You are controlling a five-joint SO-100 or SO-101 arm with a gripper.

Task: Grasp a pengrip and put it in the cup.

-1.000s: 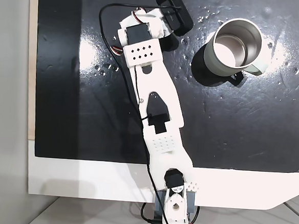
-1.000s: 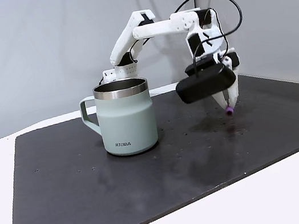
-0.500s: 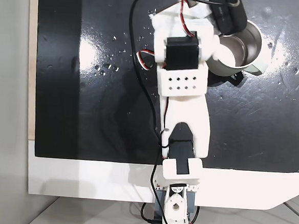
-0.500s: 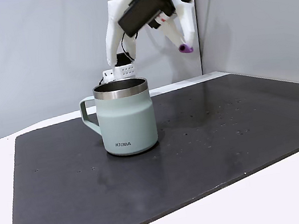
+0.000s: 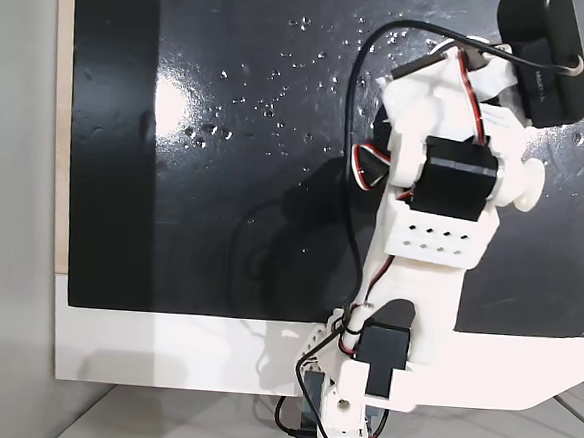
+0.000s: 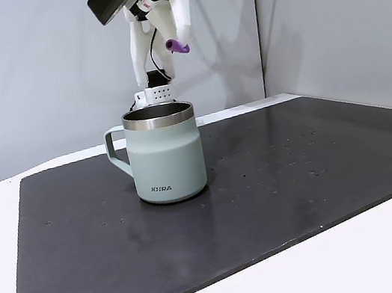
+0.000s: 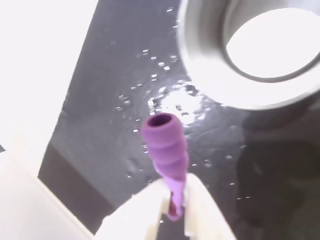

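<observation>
Pengrip [image 7: 167, 147]: lilac, ribbed, hollow end outward, pinched at its lower end, held in air above the cup [image 6: 165, 152] and slightly right in a fixed view. Cup: grey-green, steel-lined, upright on dark mat, handle left.

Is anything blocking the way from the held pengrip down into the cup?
Nothing visible does. The gripper holds the pengrip high above the cup, whose mouth is open and looks empty in the wrist view; only air lies between.

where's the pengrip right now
The pengrip is pinched in the gripper, high in the air above the cup in a fixed view; the wrist view shows the cup's mouth at upper right.
</observation>
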